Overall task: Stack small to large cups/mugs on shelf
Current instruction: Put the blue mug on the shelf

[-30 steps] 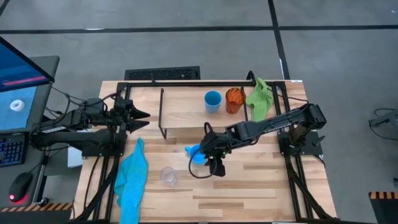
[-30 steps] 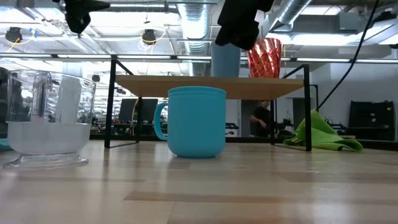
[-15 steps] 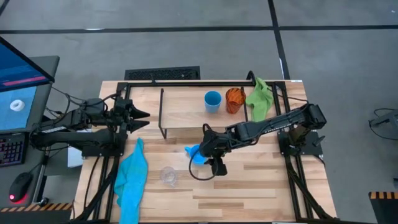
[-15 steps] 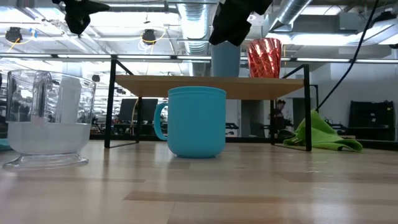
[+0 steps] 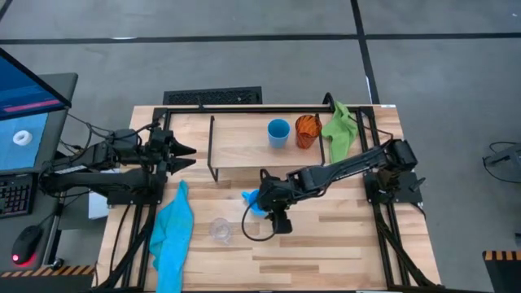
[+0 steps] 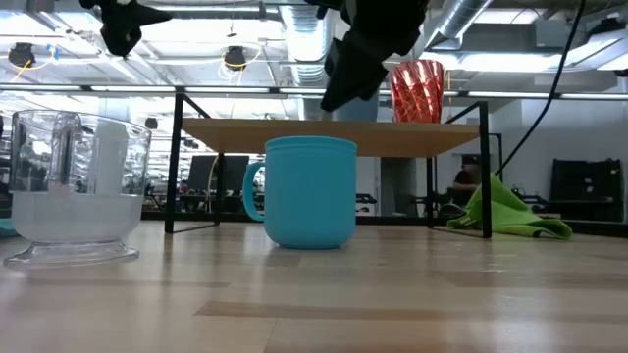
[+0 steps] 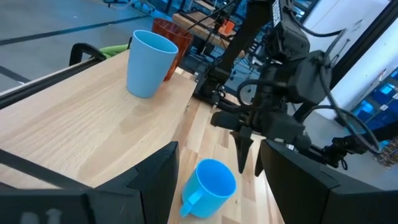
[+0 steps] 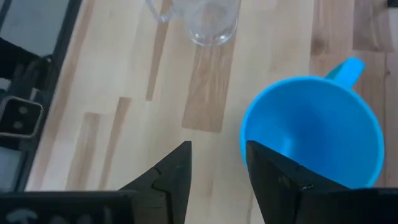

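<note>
shelf (image 5: 244, 146): seen beyond the right gripper, blue cup (image 5: 278, 132) and orange cup (image 5: 307, 130) on it | light-blue mug (image 5: 255, 201): upright on the table, directly under the right gripper (image 8: 214, 177), rim up, handle pointed away | right gripper: parted, nothing held, nearer arm | left gripper (image 5: 181, 152): part open, empty, parked well apart

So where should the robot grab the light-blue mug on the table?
Probably the rim of the mug, coming from above. It stands upright with its mouth open, and the right gripper hangs open just over it, so one finger could slip inside the wall and one outside. The handle sticks out sideways, away from the fingers.
</note>
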Robot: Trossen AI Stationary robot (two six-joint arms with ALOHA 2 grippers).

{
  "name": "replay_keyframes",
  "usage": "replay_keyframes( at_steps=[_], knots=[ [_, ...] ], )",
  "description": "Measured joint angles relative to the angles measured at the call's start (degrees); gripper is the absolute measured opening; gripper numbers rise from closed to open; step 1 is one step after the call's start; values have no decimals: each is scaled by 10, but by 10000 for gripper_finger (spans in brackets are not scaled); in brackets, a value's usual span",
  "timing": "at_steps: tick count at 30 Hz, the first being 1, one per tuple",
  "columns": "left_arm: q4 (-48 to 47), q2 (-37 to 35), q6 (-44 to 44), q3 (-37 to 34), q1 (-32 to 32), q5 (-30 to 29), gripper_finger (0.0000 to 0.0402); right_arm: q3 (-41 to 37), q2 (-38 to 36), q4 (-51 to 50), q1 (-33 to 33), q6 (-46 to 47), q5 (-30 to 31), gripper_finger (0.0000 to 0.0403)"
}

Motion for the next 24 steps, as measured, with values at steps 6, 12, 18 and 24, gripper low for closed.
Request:
replay_keyframes(
  at_steps=[6,12,18,24],
  knots=[
    [0,0,2,0,0,-6,220,-1,20,-3,-5,-25,2,173],
    [0,0,1,0,0,-7,220,-1,44,-1,-12,-25,0,173],
    [0,0,1,0,0,-8,220,1,56,1,-15,-25,0,159],
    [0,0,1,0,0,-8,220,0,56,-4,-15,-21,0,119]
  ],
)
